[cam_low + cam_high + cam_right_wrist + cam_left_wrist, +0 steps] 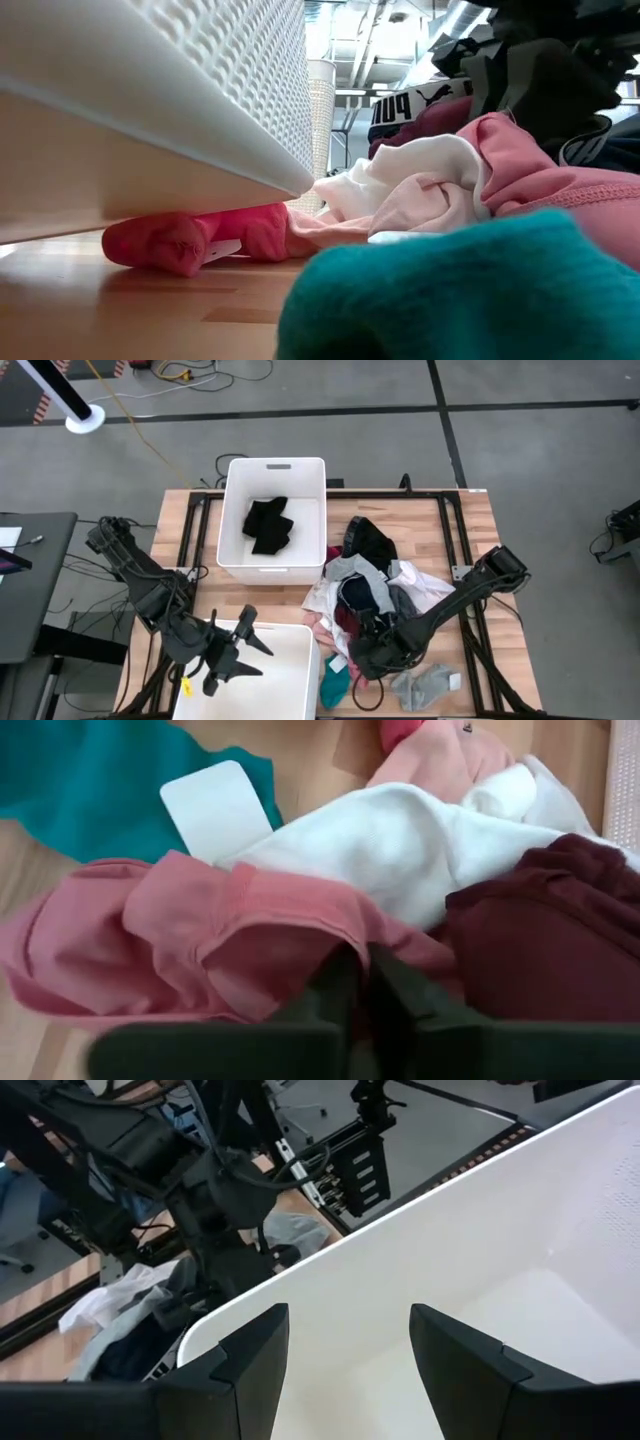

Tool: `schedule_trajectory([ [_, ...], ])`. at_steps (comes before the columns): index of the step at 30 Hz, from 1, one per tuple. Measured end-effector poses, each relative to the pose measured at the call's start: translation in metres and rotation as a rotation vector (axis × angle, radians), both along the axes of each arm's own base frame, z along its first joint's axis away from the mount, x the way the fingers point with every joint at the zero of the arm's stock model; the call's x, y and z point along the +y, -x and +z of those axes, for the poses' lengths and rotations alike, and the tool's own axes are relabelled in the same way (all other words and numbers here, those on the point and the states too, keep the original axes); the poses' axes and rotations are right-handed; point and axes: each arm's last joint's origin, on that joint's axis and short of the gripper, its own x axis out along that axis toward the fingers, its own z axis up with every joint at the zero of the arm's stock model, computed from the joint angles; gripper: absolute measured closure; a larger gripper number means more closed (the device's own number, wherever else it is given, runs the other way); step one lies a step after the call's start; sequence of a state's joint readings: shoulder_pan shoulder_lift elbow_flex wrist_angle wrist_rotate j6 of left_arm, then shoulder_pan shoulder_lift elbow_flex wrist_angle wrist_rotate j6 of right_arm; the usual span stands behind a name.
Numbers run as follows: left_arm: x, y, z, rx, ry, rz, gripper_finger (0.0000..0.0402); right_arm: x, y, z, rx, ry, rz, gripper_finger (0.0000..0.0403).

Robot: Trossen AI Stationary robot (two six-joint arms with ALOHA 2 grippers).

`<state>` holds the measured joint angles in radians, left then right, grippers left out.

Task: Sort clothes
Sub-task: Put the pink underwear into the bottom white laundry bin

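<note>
Two dark arms are seen from above, each built from thick black links joined by round, chunky joints. Thin black cables are looped along the left arm near its base. The left end effector (pixel 345 1370) is made of two flat, black fingers (pixel 245 1370) with angled edges. The right end effector (pixel 365 990) is shown with two dark, smooth fingers.

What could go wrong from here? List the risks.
1. The right gripper is shut in a fold of the pink garment, which lies tangled with the white garment and maroon garment; lifting may drag those along.
2. The grip looks shallow, so the fabric could slip free.
</note>
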<state>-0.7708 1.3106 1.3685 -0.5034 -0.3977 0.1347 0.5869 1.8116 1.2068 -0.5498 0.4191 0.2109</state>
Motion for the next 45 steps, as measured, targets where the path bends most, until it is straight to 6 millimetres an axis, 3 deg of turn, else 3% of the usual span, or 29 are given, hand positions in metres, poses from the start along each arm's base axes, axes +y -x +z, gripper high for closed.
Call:
schedule_trajectory([
  [2, 0.0, 0.0, 0.0, -0.001, -0.003, -0.001, 0.0198, 0.0, 0.002, 0.005, -0.014, -0.004, 0.012, 0.0392],
  [19, 0.005, -0.005, 0.0, -0.014, -0.038, 0.009, 0.0198, -0.003, 0.039, 0.09, -0.269, -0.087, 0.052, 0.0402],
  [45, 0.028, -0.027, 0.01, -0.128, -0.068, 0.086, 0.0198, 0.001, 0.044, 0.093, -0.278, -0.117, 0.051, 0.0403],
])
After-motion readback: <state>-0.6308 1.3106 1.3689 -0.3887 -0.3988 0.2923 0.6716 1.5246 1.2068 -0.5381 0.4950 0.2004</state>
